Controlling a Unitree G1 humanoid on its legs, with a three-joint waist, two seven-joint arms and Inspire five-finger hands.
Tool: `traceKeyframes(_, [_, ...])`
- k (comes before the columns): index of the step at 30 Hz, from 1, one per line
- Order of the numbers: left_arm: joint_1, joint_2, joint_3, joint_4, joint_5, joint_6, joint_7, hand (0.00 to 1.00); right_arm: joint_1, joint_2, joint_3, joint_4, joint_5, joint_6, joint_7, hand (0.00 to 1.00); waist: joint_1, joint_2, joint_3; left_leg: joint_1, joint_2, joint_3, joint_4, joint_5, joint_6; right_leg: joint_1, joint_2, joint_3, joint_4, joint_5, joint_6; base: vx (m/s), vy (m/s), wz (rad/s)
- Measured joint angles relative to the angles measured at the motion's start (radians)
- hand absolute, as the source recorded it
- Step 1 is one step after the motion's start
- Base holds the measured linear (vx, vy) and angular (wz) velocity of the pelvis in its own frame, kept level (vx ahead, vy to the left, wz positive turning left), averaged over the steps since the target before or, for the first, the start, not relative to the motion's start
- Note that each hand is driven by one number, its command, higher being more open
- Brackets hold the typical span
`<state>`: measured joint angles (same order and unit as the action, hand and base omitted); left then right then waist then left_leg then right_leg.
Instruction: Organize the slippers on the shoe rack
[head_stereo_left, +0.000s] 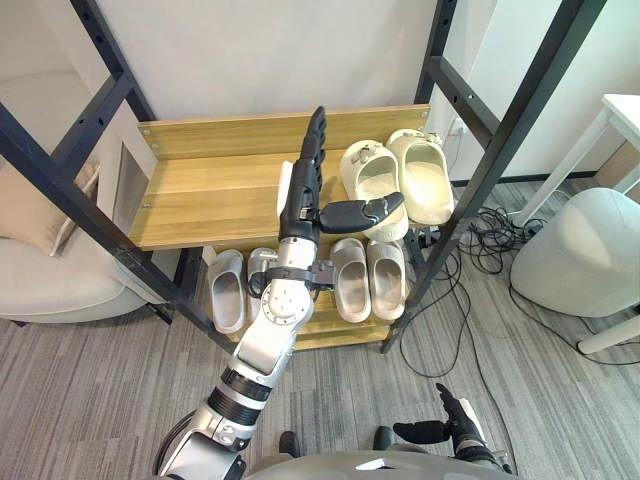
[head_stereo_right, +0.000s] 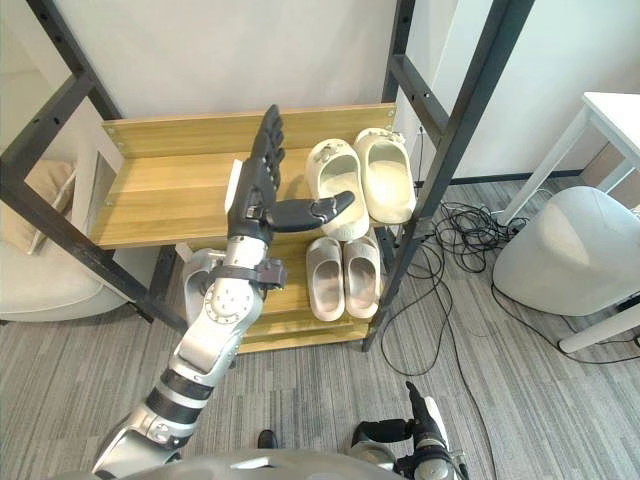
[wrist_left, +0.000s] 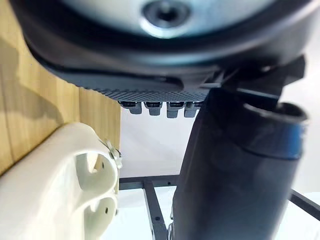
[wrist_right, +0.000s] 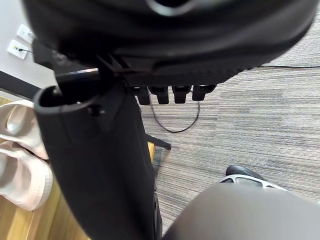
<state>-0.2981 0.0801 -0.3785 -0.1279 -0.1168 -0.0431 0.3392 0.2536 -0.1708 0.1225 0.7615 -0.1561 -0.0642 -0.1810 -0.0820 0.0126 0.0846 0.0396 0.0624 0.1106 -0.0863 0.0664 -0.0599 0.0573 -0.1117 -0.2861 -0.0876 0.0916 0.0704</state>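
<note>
Left hand (head_stereo_left: 300, 208) is held over the top shelf (head_stereo_left: 205, 195) of the shoe rack (head_stereo_left: 150, 260). Its fingers (head_stereo_left: 316, 135) are stretched straight and together, nothing gripped. The thumb (head_stereo_left: 365, 211) is spread out sideways toward the cream slippers (head_stereo_left: 372, 178); contact cannot be told. Cream slippers are set side by side at the right end of the top shelf, toes toward the wall. On the lower shelf (head_stereo_left: 320, 328), pale pink slippers (head_stereo_left: 385, 280) are seen on the right and grey slippers (head_stereo_left: 227, 290) on the left, partly hidden behind the arm. Right hand (head_stereo_left: 455, 425) is held low above the floor (head_stereo_left: 100, 380), fingers straight and together, empty.
</note>
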Motion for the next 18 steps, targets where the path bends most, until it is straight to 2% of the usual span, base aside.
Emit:
traceKeyframes(6, [-0.025,0.003,-0.017,0.011,-0.054,-0.006,-0.006,1.0,0.001,-0.016,0.016,0.0,0.0,0.001,0.004,1.0,-0.001,0.012,-0.008,0.001,0.001,-0.008,0.0,0.0,-0.001,0.002,0.005,-0.008,-0.001,-0.001,-0.002,-0.02,0.004,0.02])
traceKeyframes(15, [-0.03,0.014,-0.028,0.161,-0.09,-0.01,-0.018,1.0,-0.001,-0.015,0.018,0.0,0.0,0.005,0.005,1.0,-0.002,0.007,-0.005,0.014,0.002,-0.008,0.0,-0.001,-0.002,0.014,0.008,-0.009,-0.001,-0.006,-0.003,0.0,0.0,0.0])
traceKeyframes(18, [-0.03,0.02,-0.028,0.186,-0.086,-0.009,-0.017,1.0,-0.004,-0.01,0.019,0.0,0.0,0.006,0.005,1.0,-0.002,-0.002,0.001,0.014,0.003,-0.008,0.0,-0.001,-0.002,0.014,0.008,-0.009,-0.001,-0.006,-0.003,0.0,0.0,0.0])
